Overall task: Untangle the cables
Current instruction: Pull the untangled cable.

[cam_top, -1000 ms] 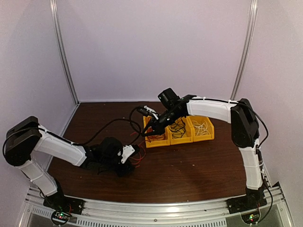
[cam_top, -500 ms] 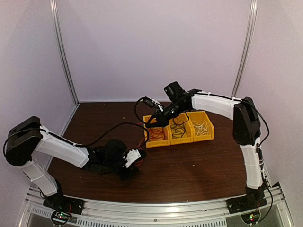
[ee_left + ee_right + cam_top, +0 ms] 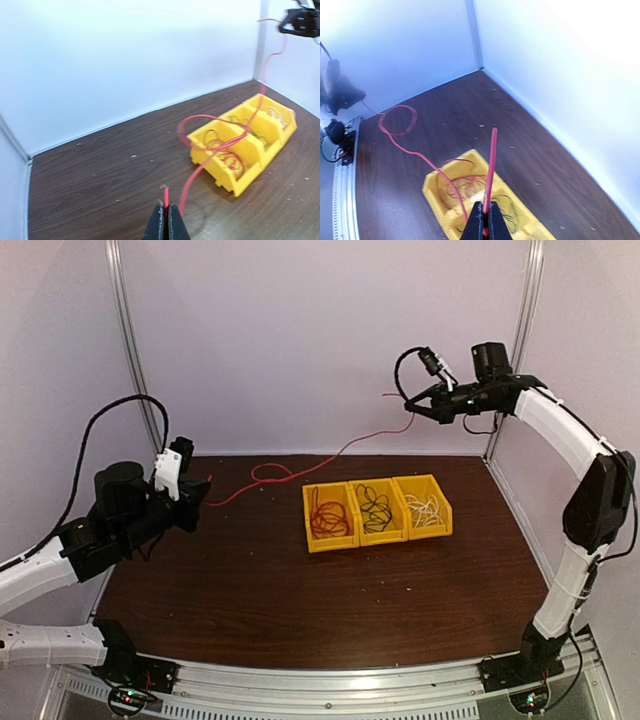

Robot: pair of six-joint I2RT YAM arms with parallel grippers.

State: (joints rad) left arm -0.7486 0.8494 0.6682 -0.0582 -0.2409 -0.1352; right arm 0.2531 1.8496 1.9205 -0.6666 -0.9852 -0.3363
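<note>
My left gripper (image 3: 166, 220): closed tight near one end of the thin red wire (image 3: 491, 155), with a short stub poking past my tips. It is lifted over the left side of the dark brown wooden table (image 3: 300, 610).
My right gripper (image 3: 484, 221): pinched shut near the wire's other end, held high by the back right corner.
Red wire: slung through the air between my two hands, with one small loop partway along, nearer my left.
Yellow plastic three-compartment bin (image 3: 380, 538): sits mid-table, towards the back.
Left compartment: loose red loops (image 3: 330, 517).
Middle compartment: thin black wire (image 3: 375, 508), coiled.
Right compartment: thin white wire (image 3: 428, 506), coiled.
</note>
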